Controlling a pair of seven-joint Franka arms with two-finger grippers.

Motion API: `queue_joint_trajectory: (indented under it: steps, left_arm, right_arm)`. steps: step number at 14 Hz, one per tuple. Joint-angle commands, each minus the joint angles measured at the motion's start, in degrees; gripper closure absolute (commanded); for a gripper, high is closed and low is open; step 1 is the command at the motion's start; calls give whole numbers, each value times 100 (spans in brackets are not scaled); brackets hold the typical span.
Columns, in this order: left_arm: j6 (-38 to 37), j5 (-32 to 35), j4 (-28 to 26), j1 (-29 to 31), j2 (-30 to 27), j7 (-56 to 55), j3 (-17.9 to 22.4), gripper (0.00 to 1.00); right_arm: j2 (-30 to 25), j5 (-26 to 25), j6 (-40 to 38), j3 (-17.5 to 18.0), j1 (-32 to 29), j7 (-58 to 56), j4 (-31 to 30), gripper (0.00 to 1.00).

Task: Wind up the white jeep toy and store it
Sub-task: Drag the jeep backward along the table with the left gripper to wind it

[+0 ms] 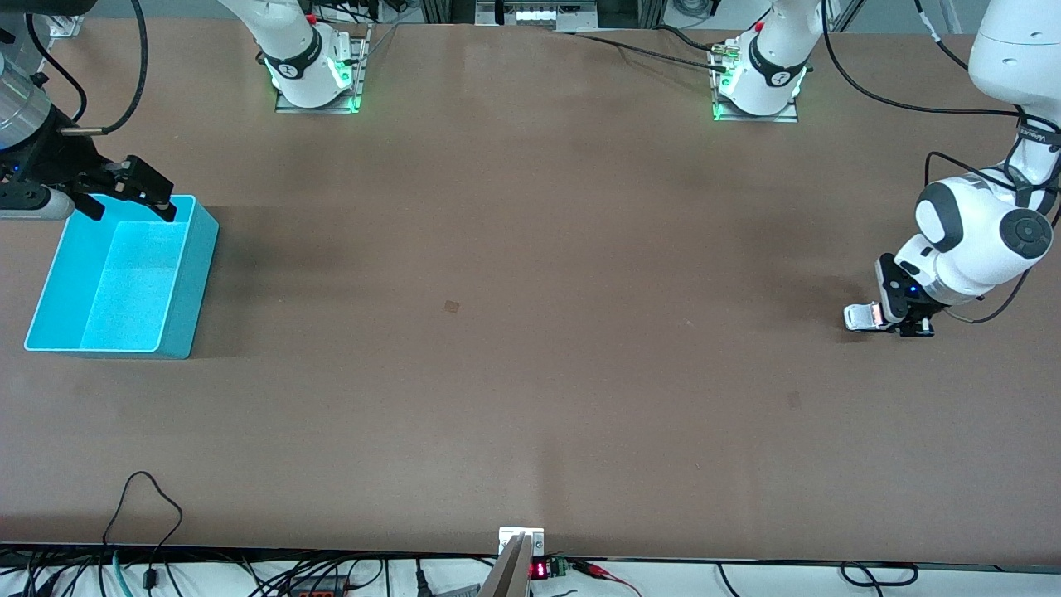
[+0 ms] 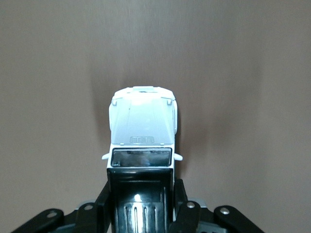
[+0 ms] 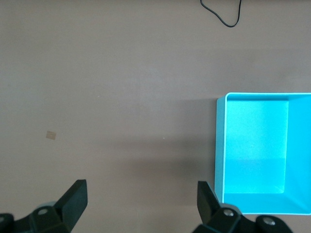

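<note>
The white jeep toy (image 1: 862, 316) stands on the table at the left arm's end, with its white hood and black roof in the left wrist view (image 2: 142, 126). My left gripper (image 1: 905, 325) (image 2: 141, 204) is low at the table, its fingers (image 2: 181, 196) pressed against both sides of the jeep's rear. The cyan bin (image 1: 192, 278) stands empty at the right arm's end. My right gripper (image 1: 133, 209) (image 3: 142, 194) is open and empty, held over the bin's edge that lies farther from the front camera. The bin (image 3: 219, 145) also shows in the right wrist view.
A black cable loop (image 1: 151, 491) lies on the table near the front edge and shows in the right wrist view (image 3: 222, 14). A small square mark (image 1: 452, 306) is on the brown table near its middle. The arm bases stand along the top edge.
</note>
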Motion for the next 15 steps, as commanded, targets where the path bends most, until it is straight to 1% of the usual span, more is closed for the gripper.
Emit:
queue_joint_trajectory:
  steps: [1, 6, 11, 12, 13, 15]
  left_arm:
    - [6, 108, 70, 290, 360, 240, -17, 75]
    - [-3, 117, 421, 598, 623, 609, -26, 75]
    - [-3, 117, 439, 678, 632, 733, -26, 74]
    - [-3, 108, 439, 678, 632, 733, -34, 71]
    - [6, 108, 447, 678, 632, 733, -34, 59]
    - [-47, 73, 535, 687, 589, 724, -43, 0]
  right_arm:
    - [-78, -24, -62, -21, 11, -48, 9, 0]
    - [-78, -24, -71, -21, 11, -57, 9, 0]
    - [-78, -24, -71, -21, 11, -48, 18, 0]
    - [-78, -24, -71, -21, 11, -57, 9, 0]
    - [-78, -24, -71, -21, 11, -57, 9, 0]
    - [-78, -24, -71, -21, 11, -48, 9, 0]
